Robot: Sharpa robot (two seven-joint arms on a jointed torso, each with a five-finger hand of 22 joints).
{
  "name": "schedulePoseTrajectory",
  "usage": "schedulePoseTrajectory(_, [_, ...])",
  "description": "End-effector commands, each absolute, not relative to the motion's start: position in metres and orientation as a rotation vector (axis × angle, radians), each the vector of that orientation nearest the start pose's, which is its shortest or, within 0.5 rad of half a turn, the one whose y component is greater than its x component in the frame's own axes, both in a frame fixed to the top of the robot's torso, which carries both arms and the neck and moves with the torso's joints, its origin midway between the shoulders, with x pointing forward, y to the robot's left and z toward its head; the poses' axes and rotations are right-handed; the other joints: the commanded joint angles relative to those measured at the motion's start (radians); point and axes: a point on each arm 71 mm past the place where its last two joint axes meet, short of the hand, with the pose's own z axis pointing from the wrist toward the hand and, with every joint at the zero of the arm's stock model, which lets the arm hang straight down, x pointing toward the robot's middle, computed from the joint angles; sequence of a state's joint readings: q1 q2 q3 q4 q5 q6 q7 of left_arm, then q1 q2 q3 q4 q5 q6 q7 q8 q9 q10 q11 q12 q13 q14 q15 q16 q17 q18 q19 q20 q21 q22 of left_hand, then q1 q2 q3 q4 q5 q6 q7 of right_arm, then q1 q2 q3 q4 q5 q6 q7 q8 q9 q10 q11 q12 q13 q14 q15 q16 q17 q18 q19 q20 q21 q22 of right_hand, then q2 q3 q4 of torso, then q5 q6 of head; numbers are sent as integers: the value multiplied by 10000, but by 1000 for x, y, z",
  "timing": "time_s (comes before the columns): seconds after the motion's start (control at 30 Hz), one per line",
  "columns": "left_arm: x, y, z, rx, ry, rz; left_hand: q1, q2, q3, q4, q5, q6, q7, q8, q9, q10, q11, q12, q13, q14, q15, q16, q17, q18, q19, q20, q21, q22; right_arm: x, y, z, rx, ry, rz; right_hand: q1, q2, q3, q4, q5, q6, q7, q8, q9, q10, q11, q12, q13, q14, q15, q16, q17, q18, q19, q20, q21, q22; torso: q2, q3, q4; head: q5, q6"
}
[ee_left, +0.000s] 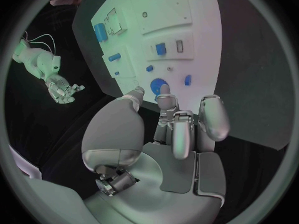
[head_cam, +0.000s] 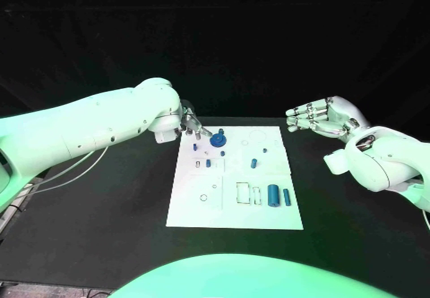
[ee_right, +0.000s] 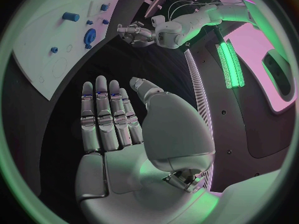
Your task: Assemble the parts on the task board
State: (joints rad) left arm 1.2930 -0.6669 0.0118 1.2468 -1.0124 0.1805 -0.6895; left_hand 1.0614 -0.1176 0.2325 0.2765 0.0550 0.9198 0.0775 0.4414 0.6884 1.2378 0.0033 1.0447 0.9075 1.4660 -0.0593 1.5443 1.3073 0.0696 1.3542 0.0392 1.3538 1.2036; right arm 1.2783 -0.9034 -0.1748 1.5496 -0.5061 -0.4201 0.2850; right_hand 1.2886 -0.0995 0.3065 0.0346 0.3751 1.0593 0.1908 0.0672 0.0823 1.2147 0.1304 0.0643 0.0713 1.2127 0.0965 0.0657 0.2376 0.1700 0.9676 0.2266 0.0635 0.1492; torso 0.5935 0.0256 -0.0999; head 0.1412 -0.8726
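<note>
Left hand [head_cam: 190, 126] was at the board's 11 o'clock corner, fingers curled down over the round blue disc part [head_cam: 218, 140]. From the left wrist view, fingertips [ee_left: 163, 90] looked right at the disc's edge, but they were still well above it, not touching. Nothing clearly lifted.

Task board [head_cam: 269, 217] lay flat mid-worktop [head_cam: 89, 236]. Parts on it: disc at 11 o'clock, small blue pegs [head_cam: 253, 164] scattered near centre, a short fat cylinder [head_cam: 272, 194] and a slim blue pin [head_cam: 287, 197] side by side at 4 o'clock, next to an outlined slot [head_cam: 243, 192].

Right hand [head_cam: 320, 117] hung off the board at 2 o'clock, fingers straight and together, palm flat, holding nothing.

Risks as I judged them:
- Disc wasn't gripped yet. It could slip or tip out on the lift.
- Left fingers would be crowded near small pegs beside the disc; a sideways nudge could knock one over or roll it off the board.
- Board didn't look fixed down. A push from the left hand could slide it, and the right hand wasn't bracing it.
- Cylindrical parts at 4 o'clock would roll if bumped.
</note>
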Motion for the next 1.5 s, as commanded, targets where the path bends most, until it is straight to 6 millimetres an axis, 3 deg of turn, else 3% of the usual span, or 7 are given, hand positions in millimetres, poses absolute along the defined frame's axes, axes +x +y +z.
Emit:
schedulePoseTrajectory(0.03, [551,223,-176,-3800,22743,-2169,211,77,-136,41,-32,-78,37,-167,-165,48,43,142,118,944,63,47,2363,108,70,113,42,114,478,-227,-184,5842,15898,12156,-27,-73,41,7,39,-75,15,-39,-16,-98,-4,39,-11,-54,12,-31,-16,157,-74,21,10,-16,4,2,2,21,0])
schedulePoseTrajectory(0.27, [567,225,-175,-3641,22481,-1795,372,149,-273,77,-33,-4,43,-242,-295,109,51,249,190,963,74,83,2406,98,122,143,77,174,478,-224,-184,5813,15916,12219,-23,-69,48,4,45,-81,14,-38,-17,-103,-4,40,-14,-58,14,-30,-22,157,-79,24,10,-23,21,-24,-13,44,14])
schedulePoseTrajectory(0.53, [575,225,-197,-3551,22805,-1213,492,185,-390,86,-32,8,59,-315,-398,57,65,220,122,960,88,78,2398,104,113,157,60,153,477,-221,-185,5762,15954,12281,-11,-54,65,-1,52,-83,12,-33,-17,-99,-6,46,-16,-50,11,-21,-30,161,-78,24,15,-34,24,-27,-5,127,5])
schedulePoseTrajectory(0.93, [577,230,-228,-3631,23272,-592,506,193,-596,127,-34,7,84,-407,-525,-26,91,188,49,956,113,72,2390,109,97,171,40,132,477,-219,-185,5727,15974,12316,-9,-54,68,-3,54,-85,12,-33,-17,-101,-6,47,-17,-48,10,-18,-33,162,-78,24,17,-37,39,-38,-36,204,0])
schedulePoseTrajectory(1.5, [575,232,-237,-3378,23914,-271,549,347,-806,105,-31,182,41,-415,-644,13,61,298,110,1012,98,190,2539,80,186,177,129,282,477,-219,-185,5721,15976,12325,-8,-55,72,-5,57,-89,14,-32,-17,-103,-5,48,-19,-47,10,-17,-37,163,-78,24,18,-42,29,-30,-30,210,0])
